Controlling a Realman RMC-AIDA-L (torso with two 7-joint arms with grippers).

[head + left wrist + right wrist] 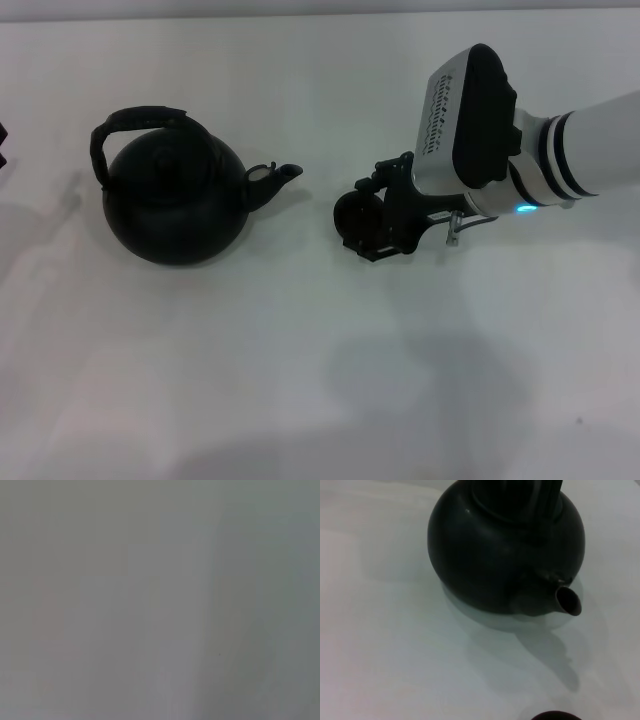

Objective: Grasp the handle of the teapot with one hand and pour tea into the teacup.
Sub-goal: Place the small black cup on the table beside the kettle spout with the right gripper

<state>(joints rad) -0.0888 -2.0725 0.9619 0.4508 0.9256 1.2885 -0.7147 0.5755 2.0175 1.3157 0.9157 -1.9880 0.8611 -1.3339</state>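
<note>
The teacup [357,215] sits between the right gripper's fingers, and most of its dark round top shows in the head view; whether the fingers touch it cannot be told; in the right wrist view the cup is a dark sliver cut off by the picture's edge, and the pot's handle [520,492] and lid are cropped; the left gripper [3,145] is a dark scrap at the head view's edge; the left wrist view shows blank grey blur.

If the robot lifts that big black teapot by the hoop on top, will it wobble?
Probably a bit. The teapot is round and bulky, so likely heavy, and could swing beneath its arched handle. The handle's rough-looking wrap should help against slipping.
</note>
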